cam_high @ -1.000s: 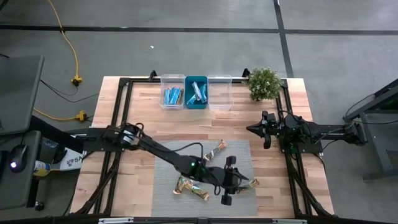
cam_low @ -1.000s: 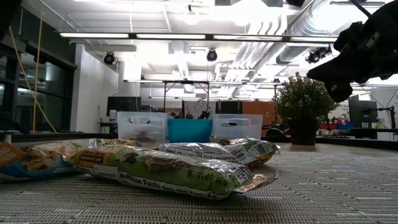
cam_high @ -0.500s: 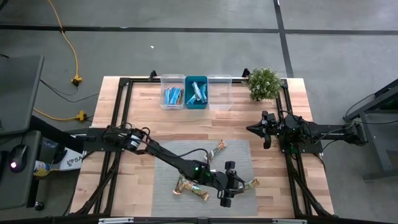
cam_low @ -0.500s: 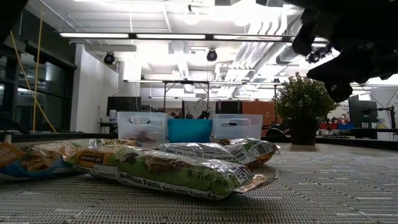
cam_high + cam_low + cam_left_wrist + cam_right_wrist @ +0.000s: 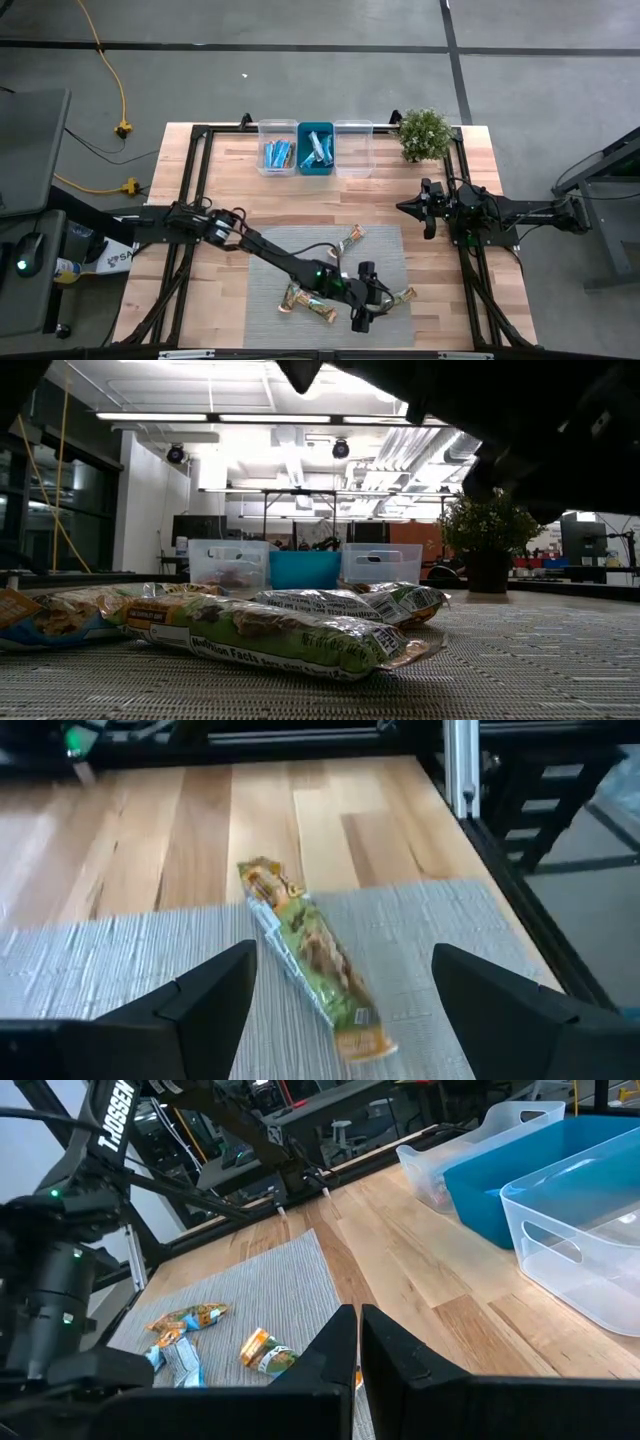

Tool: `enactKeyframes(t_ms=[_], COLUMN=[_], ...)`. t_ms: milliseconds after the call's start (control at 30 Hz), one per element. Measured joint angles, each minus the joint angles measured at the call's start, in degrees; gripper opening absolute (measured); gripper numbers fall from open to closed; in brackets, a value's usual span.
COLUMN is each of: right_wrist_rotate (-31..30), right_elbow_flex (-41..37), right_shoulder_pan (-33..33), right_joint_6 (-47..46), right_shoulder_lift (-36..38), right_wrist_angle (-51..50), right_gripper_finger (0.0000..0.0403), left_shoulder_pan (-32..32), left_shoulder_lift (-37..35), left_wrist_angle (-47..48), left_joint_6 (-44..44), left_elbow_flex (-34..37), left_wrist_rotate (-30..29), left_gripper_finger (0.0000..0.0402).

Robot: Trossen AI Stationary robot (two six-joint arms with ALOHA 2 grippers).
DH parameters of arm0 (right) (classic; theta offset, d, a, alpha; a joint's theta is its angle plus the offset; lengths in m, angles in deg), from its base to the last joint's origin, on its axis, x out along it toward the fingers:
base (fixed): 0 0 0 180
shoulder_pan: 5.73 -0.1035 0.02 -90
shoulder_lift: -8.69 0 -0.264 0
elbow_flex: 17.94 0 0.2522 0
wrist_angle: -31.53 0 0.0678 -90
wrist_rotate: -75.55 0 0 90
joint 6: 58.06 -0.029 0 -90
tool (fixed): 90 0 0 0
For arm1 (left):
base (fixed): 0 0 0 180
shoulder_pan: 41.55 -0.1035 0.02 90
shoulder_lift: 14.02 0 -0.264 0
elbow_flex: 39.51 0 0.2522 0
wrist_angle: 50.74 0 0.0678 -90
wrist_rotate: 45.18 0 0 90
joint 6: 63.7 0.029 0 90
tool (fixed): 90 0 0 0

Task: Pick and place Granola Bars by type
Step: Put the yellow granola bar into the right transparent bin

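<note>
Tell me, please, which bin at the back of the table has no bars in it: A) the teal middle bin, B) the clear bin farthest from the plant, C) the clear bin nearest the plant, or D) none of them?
C: in the overhead view the clear bin beside the plant shows only bare floor, while the teal bin and the other clear bin each hold bars.

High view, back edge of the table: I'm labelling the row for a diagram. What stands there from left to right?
Clear bin with blue bars → teal bin with bars → empty clear bin → potted plant.
</note>
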Motion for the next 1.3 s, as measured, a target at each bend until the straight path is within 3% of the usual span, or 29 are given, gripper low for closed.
enactKeyframes(t_ms=[567, 1300], right_wrist_rotate=[0.00, -0.01], right_elbow_flex=[0.00, 0.00], right_shoulder_pan=[-0.01, -0.01], right_joint_6=[-0.01, 0.01], right_shoulder_lift=[0.00, 0.02], right_wrist_angle=[0.01, 0.01], right_gripper_finger=[0.0000, 0.0000], left_shoulder_pan=[-0.06, -0.41], left_shoulder_lift=[1.90, 5.49], left_wrist_angle=[-0.77, -4.95], left_joint_6=[-3.66, -8.73], left_elbow_flex=[-0.15, -0.13], left_wrist_rotate=[-3.05, 0.04], left_gripper_finger=[0.0299, 0.0299])
